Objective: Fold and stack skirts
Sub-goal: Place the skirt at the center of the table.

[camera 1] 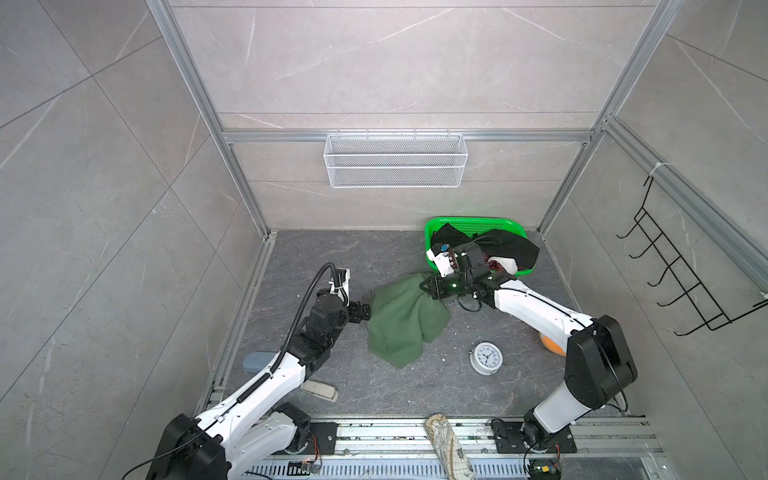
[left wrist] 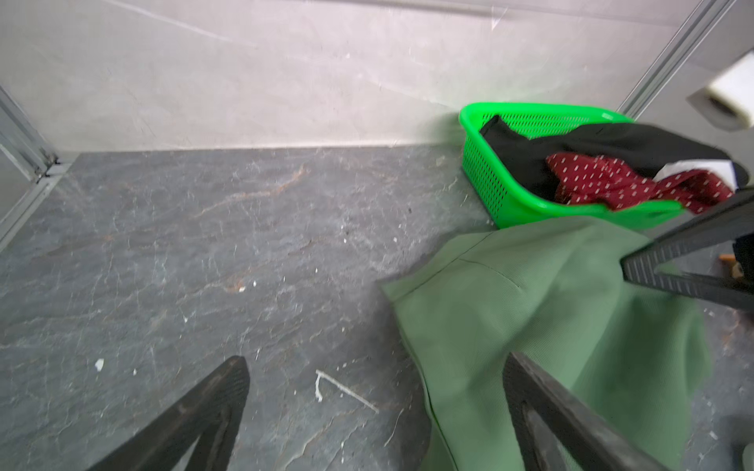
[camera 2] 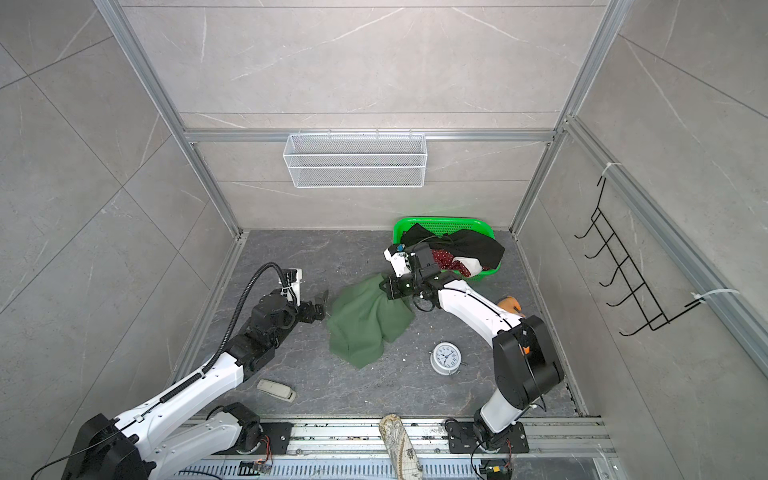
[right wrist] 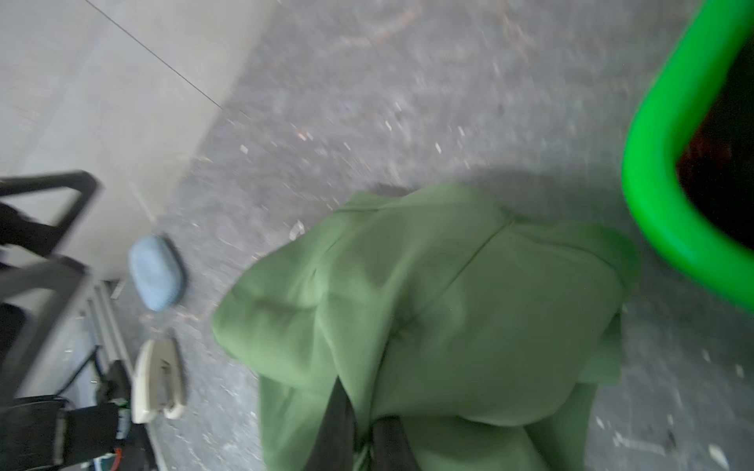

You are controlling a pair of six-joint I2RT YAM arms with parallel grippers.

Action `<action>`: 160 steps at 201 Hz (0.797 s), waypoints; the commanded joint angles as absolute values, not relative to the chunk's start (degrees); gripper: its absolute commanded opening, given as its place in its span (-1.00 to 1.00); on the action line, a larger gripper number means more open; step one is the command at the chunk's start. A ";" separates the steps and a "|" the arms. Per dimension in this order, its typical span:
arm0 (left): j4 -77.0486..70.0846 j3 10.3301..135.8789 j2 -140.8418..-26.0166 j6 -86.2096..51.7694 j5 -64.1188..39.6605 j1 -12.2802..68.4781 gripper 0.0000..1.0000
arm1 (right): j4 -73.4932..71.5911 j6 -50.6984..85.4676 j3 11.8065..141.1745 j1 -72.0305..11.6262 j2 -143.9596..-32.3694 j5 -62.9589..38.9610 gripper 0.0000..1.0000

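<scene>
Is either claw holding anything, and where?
The right gripper pinches the green skirt at its bunched end by the basket; the left gripper holds nothing.

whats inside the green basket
The green basket holds a black skirt, partly draped over its rim, and a red polka-dot skirt beside something white. Anything beneath them is covered.

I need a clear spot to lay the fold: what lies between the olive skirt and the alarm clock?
Nothing but bare grey surface with a few pale specks separates the olive skirt from the alarm clock. Both top views show this.
</scene>
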State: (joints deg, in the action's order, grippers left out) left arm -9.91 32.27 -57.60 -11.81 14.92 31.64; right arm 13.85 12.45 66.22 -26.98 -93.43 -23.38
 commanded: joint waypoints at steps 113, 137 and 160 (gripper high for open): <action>-6.24 44.06 -80.30 -23.55 7.63 31.73 0.93 | 17.24 9.58 56.21 -28.03 -95.71 -10.04 -0.79; -9.29 44.08 -82.36 -25.05 2.44 31.73 0.93 | 15.63 10.47 56.00 -28.04 -96.40 -9.83 -0.79; -11.99 42.94 -82.67 -26.17 -1.00 31.73 0.94 | 13.95 11.28 56.16 -28.04 -97.05 -10.02 -0.78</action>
